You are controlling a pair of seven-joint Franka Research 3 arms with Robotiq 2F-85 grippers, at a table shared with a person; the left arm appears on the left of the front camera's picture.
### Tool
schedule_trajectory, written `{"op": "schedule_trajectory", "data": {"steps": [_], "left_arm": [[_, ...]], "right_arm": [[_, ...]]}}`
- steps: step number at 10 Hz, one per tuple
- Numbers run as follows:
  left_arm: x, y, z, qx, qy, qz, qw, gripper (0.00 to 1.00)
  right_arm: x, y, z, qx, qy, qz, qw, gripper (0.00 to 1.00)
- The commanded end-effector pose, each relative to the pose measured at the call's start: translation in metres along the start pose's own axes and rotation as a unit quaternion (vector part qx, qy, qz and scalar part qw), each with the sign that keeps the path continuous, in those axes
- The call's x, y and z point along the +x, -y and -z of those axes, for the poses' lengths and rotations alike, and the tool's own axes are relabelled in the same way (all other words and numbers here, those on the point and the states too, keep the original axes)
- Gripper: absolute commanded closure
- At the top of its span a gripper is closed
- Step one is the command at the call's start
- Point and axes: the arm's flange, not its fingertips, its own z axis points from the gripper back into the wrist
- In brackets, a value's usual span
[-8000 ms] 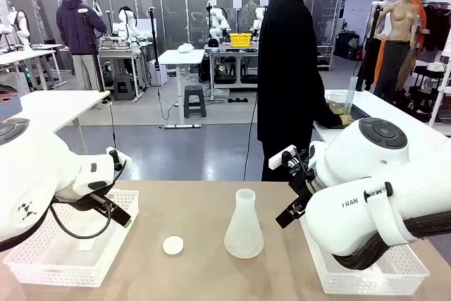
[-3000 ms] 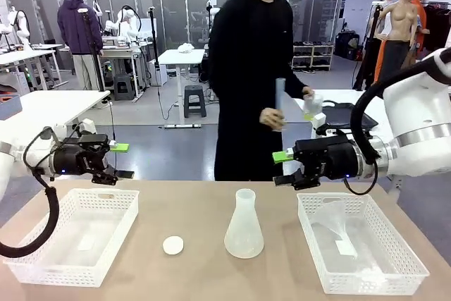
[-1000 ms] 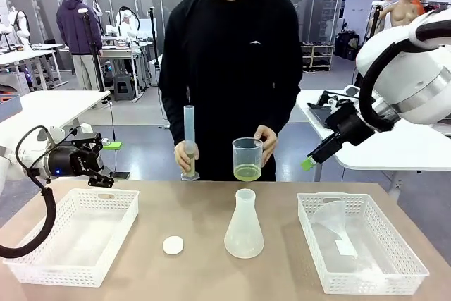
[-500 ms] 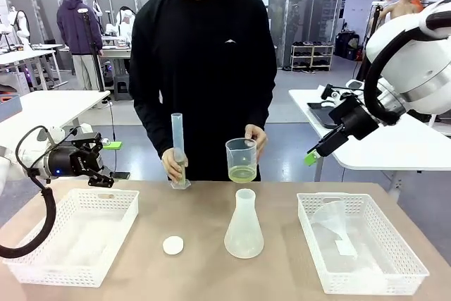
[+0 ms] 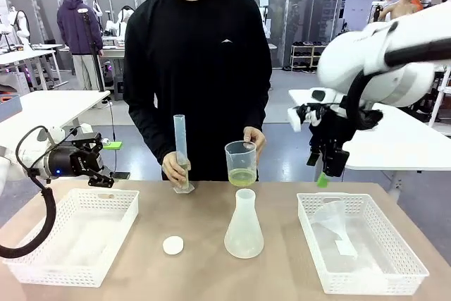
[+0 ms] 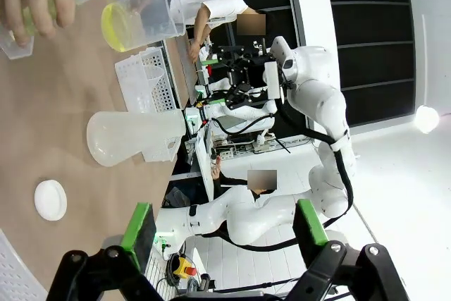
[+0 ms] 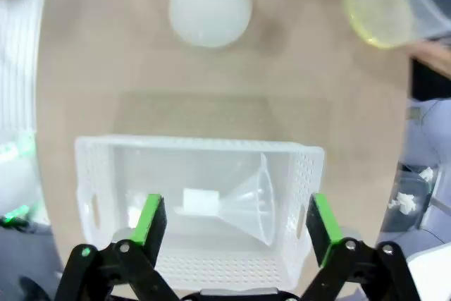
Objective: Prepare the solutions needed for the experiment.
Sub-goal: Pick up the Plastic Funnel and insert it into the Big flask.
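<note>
**A:** How does the right gripper [image 5: 326, 174] stand?

**B:** Its jaws are spread wide and hold nothing. It points down. The funnel [image 7: 252, 194] lies on its side directly below the fingers, in the white basket [image 7: 95, 156]. We judge the step in hand to be picking up that funnel.

**A:** How do we do it well?

**B:** We lower straight and centre the fingers on the cone, not the thin spout. We close gently, since the light plastic may skid.

**A:** And the left gripper [image 5: 116, 160]?

**B:** It is also wide and empty, held level above the far edge of the other basket [image 5: 70, 237].

**A:** Where is the solution [image 5: 242, 175]?

**B:** It is beyond both grippers, in the measuring cup held in the person's hand [image 5: 255, 139], close to the flask [image 5: 244, 225].

**A:** What does each view add?

**B:** The right wrist view gives the funnel's lie between the fingers. The front view gives the gripper's height over the basket.
</note>
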Motion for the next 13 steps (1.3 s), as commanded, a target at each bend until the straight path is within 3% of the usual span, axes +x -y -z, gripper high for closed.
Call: {"op": "schedule_trajectory", "data": {"steps": [1,4,5,6,9,13], "left_arm": [[0.001,0.001,0.001,0.001,0.001,-0.002,1.000,0.00],[0.001,0.001,0.001,0.001,0.001,-0.002,1.000,0.00],[0.001,0.001,0.001,0.001,0.001,-0.002,1.000,0.00],[0.001,0.001,0.001,0.001,0.001,-0.002,1.000,0.00],[0.001,0.001,0.001,0.001,0.001,-0.002,1.000,0.00],[0.001,0.001,0.001,0.001,0.001,-0.002,1.000,0.00]], "right_arm": [[-0.010,0.015,0.018,-0.044,-0.111,-0.130,0.984,0.00],[-0.017,0.026,0.027,0.017,-0.102,-0.041,0.994,0.00],[-0.016,0.028,0.028,0.042,-0.064,0.004,0.997,0.00],[-0.017,0.018,0.030,0.003,-0.113,-0.091,0.989,0.00],[-0.017,0.018,0.030,0.003,-0.113,-0.091,0.989,0.00],[-0.027,0.034,0.045,0.075,-0.090,-0.018,0.993,0.00]]}}
